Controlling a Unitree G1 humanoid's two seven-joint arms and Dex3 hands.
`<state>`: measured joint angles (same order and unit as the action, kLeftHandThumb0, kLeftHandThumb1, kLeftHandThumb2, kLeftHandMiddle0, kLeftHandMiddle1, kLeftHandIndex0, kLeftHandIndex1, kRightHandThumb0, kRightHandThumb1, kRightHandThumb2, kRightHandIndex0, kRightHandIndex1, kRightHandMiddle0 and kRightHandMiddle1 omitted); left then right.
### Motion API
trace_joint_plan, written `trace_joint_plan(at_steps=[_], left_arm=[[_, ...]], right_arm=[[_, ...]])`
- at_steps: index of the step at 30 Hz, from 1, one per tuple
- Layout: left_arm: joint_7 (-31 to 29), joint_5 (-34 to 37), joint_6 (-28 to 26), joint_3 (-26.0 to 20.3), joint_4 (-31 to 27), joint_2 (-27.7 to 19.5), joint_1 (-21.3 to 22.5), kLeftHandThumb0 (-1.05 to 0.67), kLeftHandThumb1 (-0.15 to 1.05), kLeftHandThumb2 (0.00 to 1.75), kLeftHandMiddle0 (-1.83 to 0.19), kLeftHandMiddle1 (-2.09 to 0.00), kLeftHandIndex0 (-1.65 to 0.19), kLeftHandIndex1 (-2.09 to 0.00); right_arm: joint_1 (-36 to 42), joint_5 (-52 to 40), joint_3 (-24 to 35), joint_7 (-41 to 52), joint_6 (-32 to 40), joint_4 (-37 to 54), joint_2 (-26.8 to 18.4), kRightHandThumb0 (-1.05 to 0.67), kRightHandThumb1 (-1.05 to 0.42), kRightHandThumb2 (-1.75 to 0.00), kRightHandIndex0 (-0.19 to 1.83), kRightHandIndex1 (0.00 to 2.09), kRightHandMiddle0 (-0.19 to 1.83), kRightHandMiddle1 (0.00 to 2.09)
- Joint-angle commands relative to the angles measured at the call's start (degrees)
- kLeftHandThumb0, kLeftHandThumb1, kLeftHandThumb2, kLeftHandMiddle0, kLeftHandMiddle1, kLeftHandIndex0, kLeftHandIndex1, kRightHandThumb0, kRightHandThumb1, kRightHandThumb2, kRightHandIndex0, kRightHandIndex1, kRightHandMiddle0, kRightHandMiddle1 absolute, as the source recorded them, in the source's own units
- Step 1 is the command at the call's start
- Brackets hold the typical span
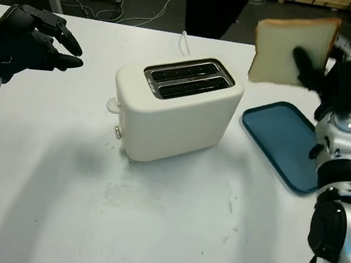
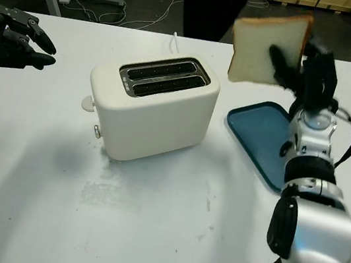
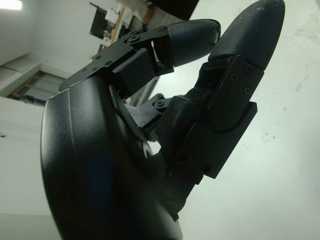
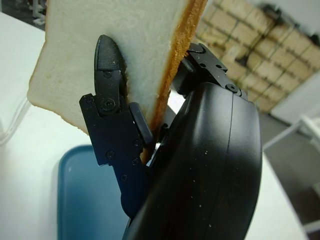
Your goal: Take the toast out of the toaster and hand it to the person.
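The right hand (image 1: 331,76) was raised above the far end of a flat blue plastic tray (image 1: 275,137), its black fingers (image 4: 107,70) clamped on a square slice of pale white bread with a tan crust (image 1: 289,46), one finger on the broad face and the others behind it. The slice stood upright in the pinch, clear of the cream two-slot toaster (image 1: 178,112) beside and below those fingers. The right wrist view showed the crust edge pressed between the fingers. The left hand (image 1: 33,39) hovered beyond the toaster's other side, its fingers (image 3: 192,35) curled close together around nothing. The white table (image 1: 148,220) carried faint smudges; beyond it were a dark floor, cables and a person's dark legs (image 1: 212,7).
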<state>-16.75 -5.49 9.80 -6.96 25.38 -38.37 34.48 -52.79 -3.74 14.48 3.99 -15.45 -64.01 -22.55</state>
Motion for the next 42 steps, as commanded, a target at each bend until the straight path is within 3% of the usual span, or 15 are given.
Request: trace_joint_plan(at_steps=[1,16,20,31,42], left_arm=[[0.1,0.3,0.6,-0.1,0.7,0.6,0.1,-1.05,0.73,0.0,-1.24,-0.77,-1.12,-0.8],[-0.2,0.4,1.0,0.0,1.3,0.7,0.1,-1.05,0.73,0.0,-1.25,-0.76,-1.12,-0.8],[-0.3,0.4,0.6,0.0,1.2,0.7,0.1,-1.05,0.72,0.0,-1.25,-0.76,-1.12,-0.8],[0.1,0.3,0.6,-0.2,0.8,0.7,-0.3,-1.05,0.72,0.0,-1.26,-0.77,-1.12,-0.81],[-0.1,0.8,1.1,-0.3,1.0,0.8,-0.4,-1.05,0.73,0.0,-1.26,-0.78,-1.12,-0.83]], right_arm=[[0.4,-1.9,1.4,-1.5,1.4,-0.5,1.2,-0.25,-0.92,-0.55,0.9,1.75,0.6,1.75],[-2.4,-1.8,2.7,-16.2,4.9,-5.4,5.6,-0.18,-0.92,-0.53,0.79,1.75,0.48,1.75],[-3.4,-1.2,2.1,-16.2,4.9,-7.2,5.7,-0.17,-0.92,-0.52,0.75,1.75,0.43,1.75],[-3.2,-0.1,0.7,-13.6,3.6,-9.1,6.5,-0.21,-0.92,-0.49,0.85,1.75,0.6,1.75],[-2.3,1.5,-0.7,-12.6,1.7,-8.9,6.1,-0.22,-0.92,-0.45,0.88,1.75,0.61,1.75]])
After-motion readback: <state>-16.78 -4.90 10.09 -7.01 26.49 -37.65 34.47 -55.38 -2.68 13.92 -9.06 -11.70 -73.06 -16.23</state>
